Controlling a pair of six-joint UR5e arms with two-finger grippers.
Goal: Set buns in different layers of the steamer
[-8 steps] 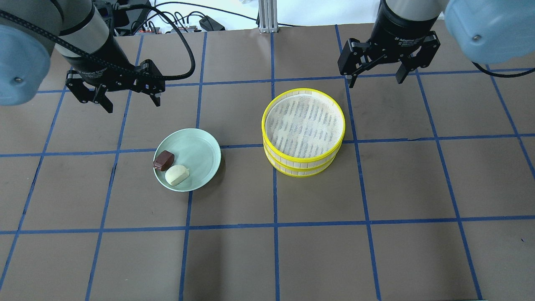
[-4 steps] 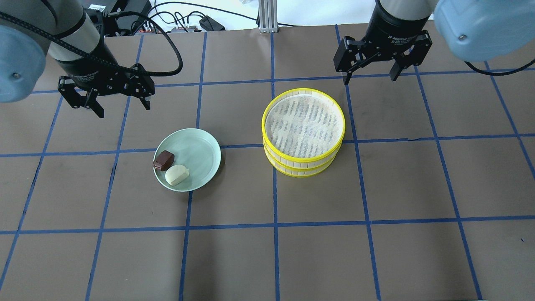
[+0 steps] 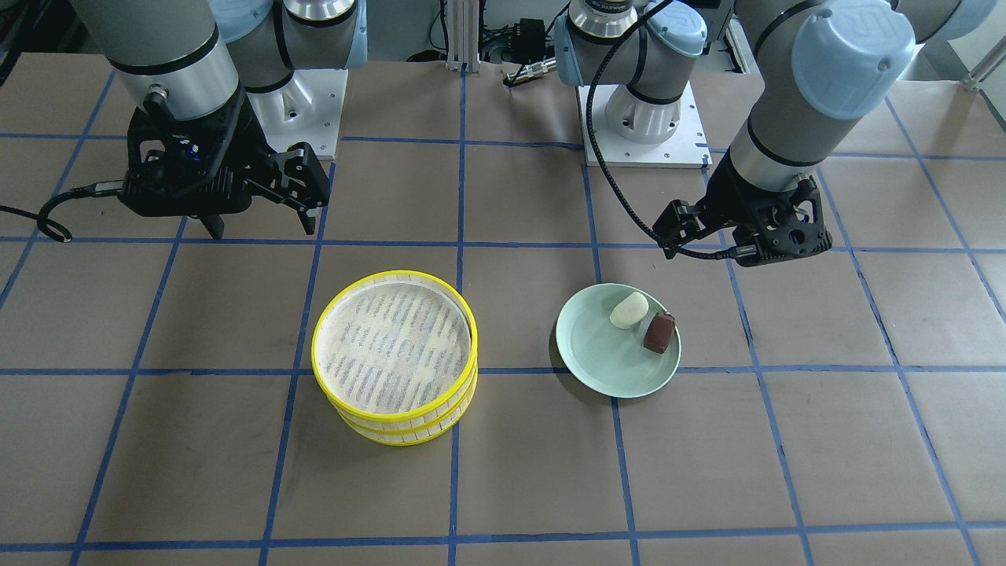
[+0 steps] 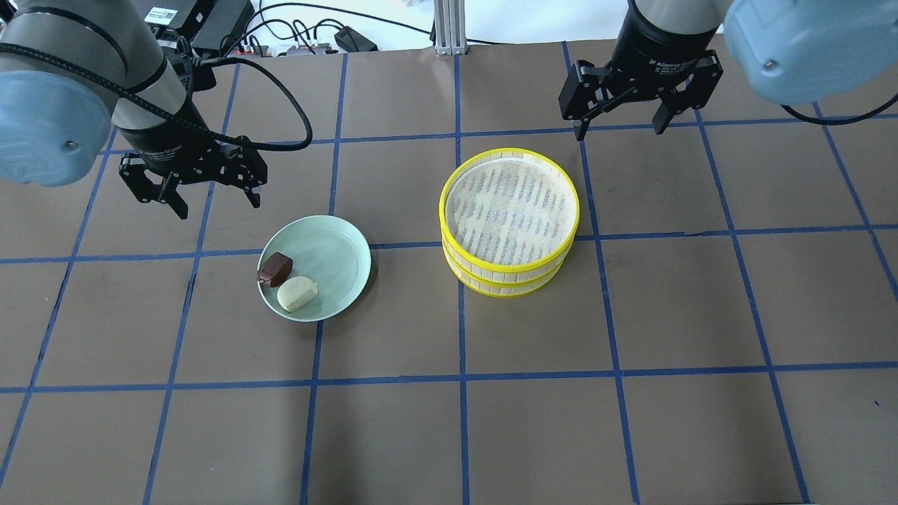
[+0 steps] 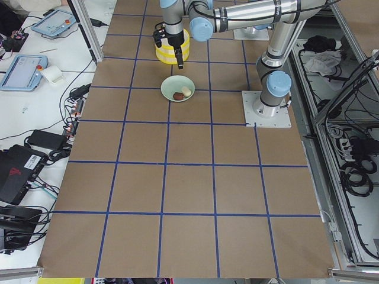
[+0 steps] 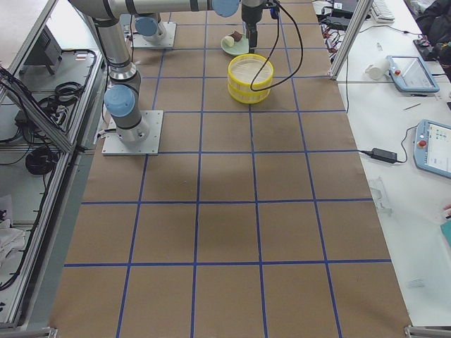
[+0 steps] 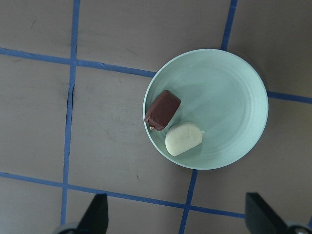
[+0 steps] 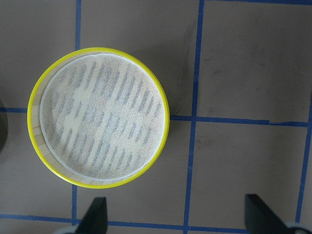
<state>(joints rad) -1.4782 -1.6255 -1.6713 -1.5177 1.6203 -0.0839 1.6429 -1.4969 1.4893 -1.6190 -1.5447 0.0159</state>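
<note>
Starting at the left of the overhead view, the left gripper (image 4: 220, 208) hangs above the table (image 4: 449, 435), jaws spread wide and holding nothing. It sits just behind the plate (image 4: 340, 245), on the robot's side and off toward the plate's left edge, clear of the rim. Its wrist camera looks straight down on the plate, with both fingertips (image 7: 97, 214) far apart at the bottom of that view. On the plate, the two buns lie side by side against the left rim and touch each other. The white bun is nearer the robot and the brown bun is just in front of it. Moving right, well apart from the plate, the steamer (image 4: 506, 275) stands with its two layers stacked. The top layer (image 4: 554, 261) sits squarely on the bottom layer (image 4: 499, 289), with the mesh liner (image 4: 510, 207) showing on top. Both buns are on the plate and neither is in a layer. Furthest right, the right gripper (image 4: 618, 132) hovers behind the steamer's far-right rim, above it and touching nothing. Its fingers are fully apart and it grasps nothing.
</note>
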